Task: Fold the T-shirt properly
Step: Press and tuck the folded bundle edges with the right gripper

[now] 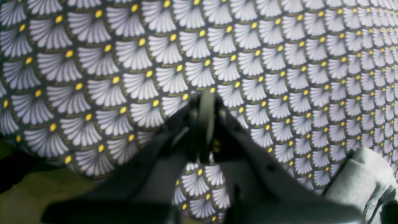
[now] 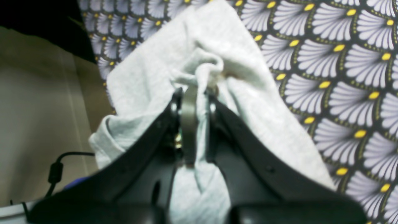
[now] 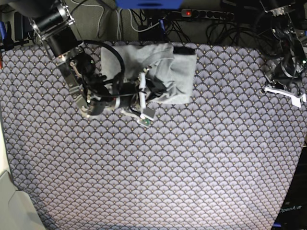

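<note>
I count one T-shirt [image 3: 168,72], a single grey bundle lying near the far edge of the one patterned cloth [image 3: 192,167] that covers the whole work surface. On that cloth I have two grippers: my right gripper [image 2: 199,90] at the T-shirt and my left gripper [image 1: 205,96] well apart from it, over by the cloth's side edge. Beyond the cloth's far edge I see one power strip [image 3: 206,14] among a tangle of cables too many to count.
</note>
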Controlling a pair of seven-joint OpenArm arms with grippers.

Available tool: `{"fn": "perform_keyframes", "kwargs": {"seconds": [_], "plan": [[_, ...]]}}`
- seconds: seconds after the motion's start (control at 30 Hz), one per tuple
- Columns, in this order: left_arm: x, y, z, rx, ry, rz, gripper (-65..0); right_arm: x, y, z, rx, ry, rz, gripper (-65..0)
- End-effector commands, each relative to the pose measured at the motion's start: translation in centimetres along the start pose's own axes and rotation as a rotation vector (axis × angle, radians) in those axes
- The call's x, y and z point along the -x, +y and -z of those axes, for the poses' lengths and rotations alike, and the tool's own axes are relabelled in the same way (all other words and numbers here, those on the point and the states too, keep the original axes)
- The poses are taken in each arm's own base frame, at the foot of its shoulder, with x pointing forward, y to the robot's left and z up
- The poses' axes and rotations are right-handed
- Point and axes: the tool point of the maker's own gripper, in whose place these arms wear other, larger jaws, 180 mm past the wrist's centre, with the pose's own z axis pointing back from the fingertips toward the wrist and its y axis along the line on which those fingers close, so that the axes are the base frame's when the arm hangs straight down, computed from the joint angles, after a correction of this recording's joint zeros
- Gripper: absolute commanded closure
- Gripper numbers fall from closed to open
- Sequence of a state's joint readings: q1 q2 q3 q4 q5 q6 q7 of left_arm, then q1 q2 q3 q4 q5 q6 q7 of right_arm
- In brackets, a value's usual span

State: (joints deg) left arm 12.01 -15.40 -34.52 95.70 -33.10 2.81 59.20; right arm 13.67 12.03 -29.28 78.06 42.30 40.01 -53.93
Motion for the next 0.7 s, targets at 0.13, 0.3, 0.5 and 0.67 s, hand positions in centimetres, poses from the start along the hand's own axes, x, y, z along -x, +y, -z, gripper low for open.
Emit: {"fn": "perform_keyframes", "kwargs": {"seconds": [0.13,0.3,0.5,0.67], "plan": [[-1.7,-0.2,-0.6,0.007,-0.048,0.018,-0.3,-5.0,0.9,0.4,-0.031,-0.106,-0.05,0.0],[-1.8,-0.2,-0.6,0.006,-0.049,0.019,-0.3,-7.8,2.0,1.0,-0.055,-0.152,-0.077,0.0],[-1.6,-0.2,-0.6,0.006,-0.045,0.018,-0.3,-9.1,2.4,1.2,-0.065,-0.174,-0.091,0.0],[-1.6,-0.1,-0.5,0.005,-0.044,0.018,-0.3,-8.0,2.1,2.4,-0.081,-0.146,-0.035,0.0]]}}
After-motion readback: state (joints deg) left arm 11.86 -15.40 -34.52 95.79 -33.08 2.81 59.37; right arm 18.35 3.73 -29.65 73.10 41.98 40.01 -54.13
